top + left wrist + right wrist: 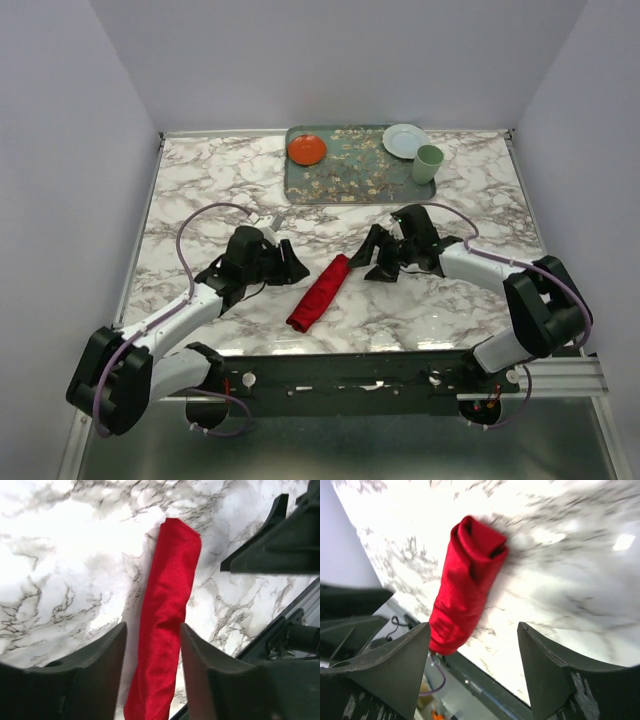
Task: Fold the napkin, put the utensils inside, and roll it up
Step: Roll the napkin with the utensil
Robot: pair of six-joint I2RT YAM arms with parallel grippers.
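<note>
- I am looking down on a marble-patterned table [450, 300] that is sitting between plain pale walls, with both arms reaching in from the near edge.
- A patterned teal tray [345, 185] is resting at the far edge of the table, well apart from both grippers.
- The napkin [320, 292] is lying as a rolled red bundle on the bare marble near the middle front, slanting from its near end on my left to its far end on my right.
- The left gripper [294, 268] is hovering just left of the roll. In its wrist view the fingers [100, 665] are standing apart, framing the napkin [167, 620] without pinching it.
- The right gripper [362, 262] is hanging just beside the roll's far end, its fingers [395, 665] spread wide and holding nothing. The napkin [465, 585] is showing beyond them.
- An orange plate [306, 150] is sitting on the tray, while a white plate [404, 140] and a pale green cup [428, 163] are sitting at its right end.
</note>
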